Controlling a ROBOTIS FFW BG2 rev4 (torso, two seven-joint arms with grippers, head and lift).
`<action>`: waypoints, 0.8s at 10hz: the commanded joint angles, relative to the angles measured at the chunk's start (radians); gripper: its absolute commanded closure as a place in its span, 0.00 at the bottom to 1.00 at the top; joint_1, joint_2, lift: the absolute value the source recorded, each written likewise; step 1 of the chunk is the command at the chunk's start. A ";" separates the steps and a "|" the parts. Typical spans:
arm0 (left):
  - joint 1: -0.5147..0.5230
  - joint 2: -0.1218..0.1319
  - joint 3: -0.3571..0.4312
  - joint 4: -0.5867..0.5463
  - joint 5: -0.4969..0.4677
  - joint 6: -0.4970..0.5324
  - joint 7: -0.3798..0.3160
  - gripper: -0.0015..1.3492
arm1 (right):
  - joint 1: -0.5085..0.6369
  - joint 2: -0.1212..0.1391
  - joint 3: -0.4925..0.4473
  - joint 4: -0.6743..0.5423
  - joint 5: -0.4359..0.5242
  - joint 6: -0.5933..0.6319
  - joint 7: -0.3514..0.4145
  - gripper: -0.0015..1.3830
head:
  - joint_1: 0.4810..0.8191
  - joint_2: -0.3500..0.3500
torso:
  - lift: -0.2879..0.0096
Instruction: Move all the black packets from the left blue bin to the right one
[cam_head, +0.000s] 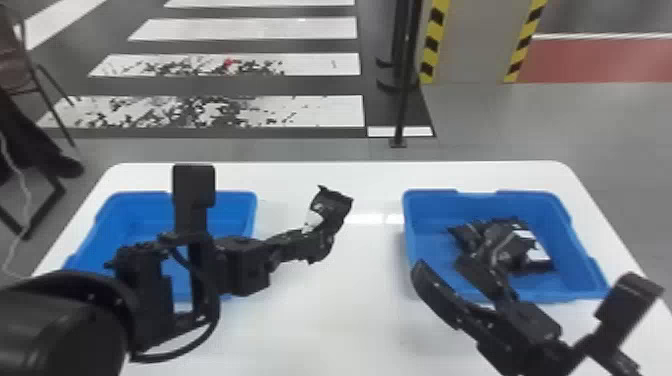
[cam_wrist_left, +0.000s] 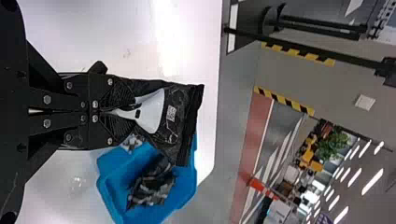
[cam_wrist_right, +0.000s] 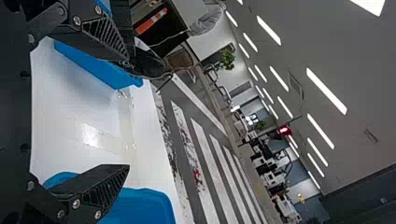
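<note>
While two rectangular blue plastic bins (cam_head: 418, 240) are sitting apart, the left gripper (cam_head: 307, 245), jaws closed, is pinching one glossy black packet (cam_head: 340, 205) between them; the right gripper (cam_head: 440, 265) is gaping wide, empty, near the right bin's uncountable heaped packets (cam_head: 505, 245).

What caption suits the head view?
Left gripper holding a black packet between the left bin and the right bin, where more packets lie.

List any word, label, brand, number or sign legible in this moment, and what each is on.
No text can be read.
Black packet in the left gripper: small square printed patch, too small to read.
Packets in the right bin: white patches, nothing legible.
Yellow-and-black stripes beyond the table: a pattern, no readable wording.
</note>
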 joint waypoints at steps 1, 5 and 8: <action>-0.013 0.008 -0.068 -0.014 0.044 -0.008 -0.001 0.90 | -0.077 -0.015 0.018 0.036 -0.002 0.022 0.005 0.15 | 0.63 0.49 | 0.50; -0.035 0.022 -0.160 -0.014 0.091 0.000 -0.002 0.90 | -0.171 -0.016 0.032 0.078 0.000 0.027 0.013 0.15 | 0.63 0.37 | 0.50; -0.047 0.025 -0.186 -0.009 0.101 0.005 -0.001 0.90 | -0.217 -0.018 0.062 0.117 -0.010 0.037 0.039 0.60 | 0.63 0.34 | 0.50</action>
